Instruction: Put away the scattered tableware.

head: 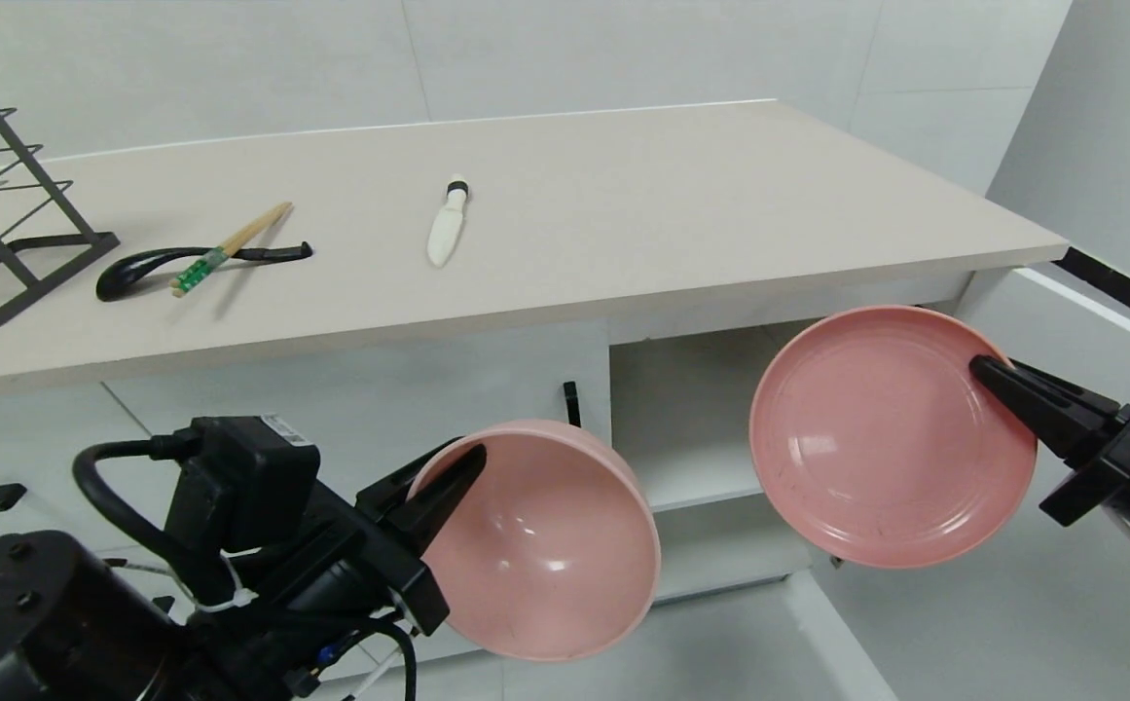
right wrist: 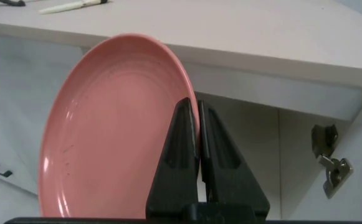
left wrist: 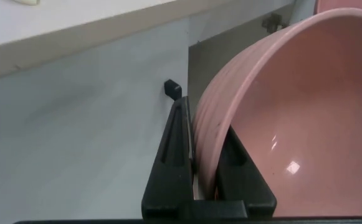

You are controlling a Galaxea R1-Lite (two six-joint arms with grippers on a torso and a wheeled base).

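Observation:
My left gripper (head: pixel 448 477) is shut on the rim of a pink bowl (head: pixel 550 545), held on its side in front of the lower cabinet; the bowl (left wrist: pixel 293 124) and the clamped gripper (left wrist: pixel 205 134) also appear in the left wrist view. My right gripper (head: pixel 988 375) is shut on the edge of a pink plate (head: pixel 886 438), held upright before the open cabinet; the plate (right wrist: pixel 112 124) sits in the same gripper (right wrist: pixel 197 121) in the right wrist view. On the counter lie a black spoon (head: pixel 151 265), chopsticks (head: pixel 232 248) and a white knife (head: pixel 448 229).
A black dish rack (head: pixel 0 195) stands at the counter's far left. The cabinet under the counter (head: pixel 720 195) is open, with a white shelf (head: pixel 701 458) inside and its door (head: pixel 1090 312) swung out to the right. A closed door with a black handle (head: pixel 571 401) is beside it.

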